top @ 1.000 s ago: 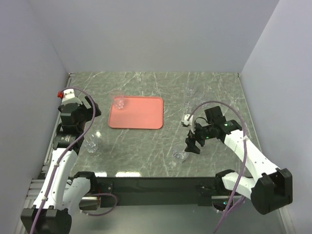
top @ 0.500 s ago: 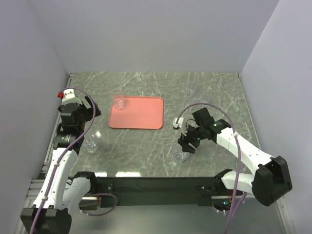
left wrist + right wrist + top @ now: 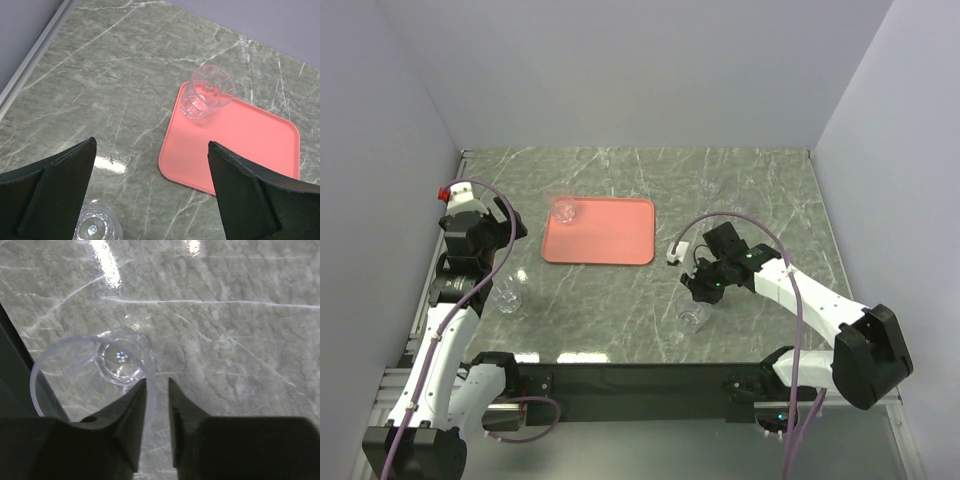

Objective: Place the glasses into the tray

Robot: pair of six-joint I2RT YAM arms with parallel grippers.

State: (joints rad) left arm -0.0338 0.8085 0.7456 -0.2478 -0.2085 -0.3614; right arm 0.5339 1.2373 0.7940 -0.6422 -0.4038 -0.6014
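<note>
Salmon-pink, the tray lies flat on the green-grey marble table, left of centre in the overhead view. A clear corner glass stands upright in its upper left corner. The left wrist view shows the corner glass just inside the rim of the tray, mouth up.

The left glass stands on bare marble below and left of the tray, close beside the left arm; in the left wrist view this left glass is cut off by the bottom edge. The left gripper hangs near the tray's left end; its fingers are spread wide in the wrist view, nothing between them, the left gripper framing tray and stone.

The front glass sits lower right of centre, well apart from the tray, with the right gripper at its upper edge. Seen from the right wrist, the right gripper is drawn narrow astride the wall of the front glass, one finger inside the mouth, one outside; whether they pinch it I cannot tell.

A faint far glass stands at upper right.
</note>
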